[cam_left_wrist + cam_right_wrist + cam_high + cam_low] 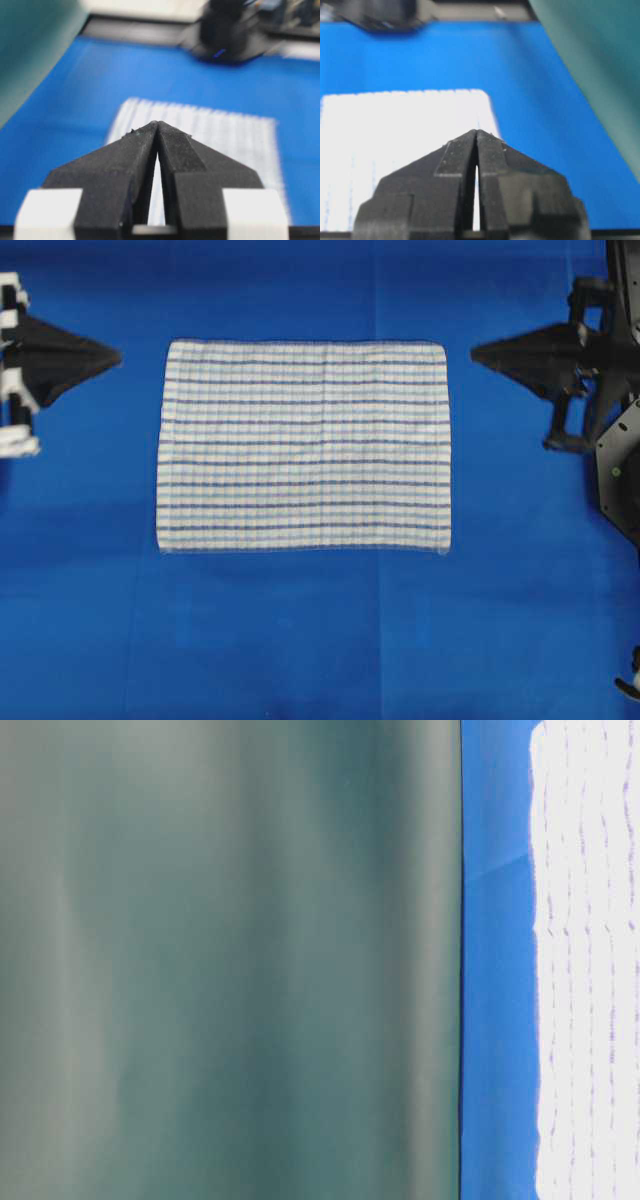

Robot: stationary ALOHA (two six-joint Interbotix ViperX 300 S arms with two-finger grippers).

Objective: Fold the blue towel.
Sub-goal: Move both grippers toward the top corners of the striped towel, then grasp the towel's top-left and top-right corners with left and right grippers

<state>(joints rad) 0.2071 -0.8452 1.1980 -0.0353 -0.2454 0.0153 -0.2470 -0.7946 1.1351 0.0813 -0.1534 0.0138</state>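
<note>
The blue towel [303, 446], white with thin blue stripes, lies flat and unfolded in the middle of the solid-blue sheet [300, 640]. My left gripper [117, 357] hovers just left of the towel's upper left corner, shut with its tips touching and nothing between them. My right gripper [474, 354] sits just right of the upper right corner, also shut and empty. In the left wrist view the shut gripper [157, 123] points at the towel [225, 135]. The right wrist view shows the shut gripper [476, 132] over the towel [395, 130]. The table-level view catches the towel [590, 960] at its right edge.
A blurred grey-green surface [230, 960] fills most of the table-level view and appears at the sides of both wrist views. The right arm's black frame [610, 420] stands at the right edge. The opposite arm's base [235, 30] shows beyond the towel.
</note>
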